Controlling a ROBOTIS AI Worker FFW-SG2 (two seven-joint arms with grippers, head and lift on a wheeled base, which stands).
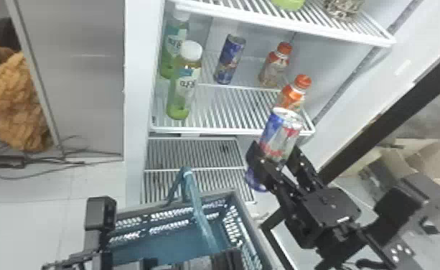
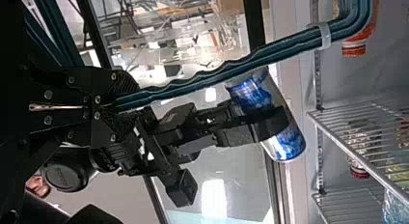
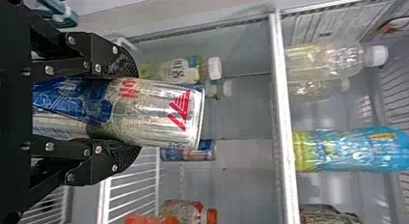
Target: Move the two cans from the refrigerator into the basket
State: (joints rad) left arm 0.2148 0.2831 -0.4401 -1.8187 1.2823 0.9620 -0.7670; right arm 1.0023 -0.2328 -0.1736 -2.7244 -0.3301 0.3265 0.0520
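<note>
In the head view my right gripper [image 1: 277, 155] is shut around a blue and silver can [image 1: 282, 131], in front of the fridge shelf's right corner. The right wrist view has this can [image 3: 154, 110] between the pads of the right gripper [image 3: 130, 113]. Another blue can [image 1: 230, 57] stands farther back on the middle shelf. My left gripper [image 1: 226, 259] is at the bottom edge by the basket [image 1: 231, 195]; in the left wrist view the left gripper [image 2: 118, 104] is shut on the teal basket handle [image 2: 202, 79]. The basket's visible inside holds no can.
Green-tinted bottles [image 1: 185, 84] stand left on the middle shelf [image 1: 226, 131], orange-capped bottles [image 1: 294, 92] right. The upper shelf [image 1: 283, 23] is above them. A lower rack [image 1: 193, 152] lies behind the basket; the dark door frame [image 1: 384, 116] slants past on the right.
</note>
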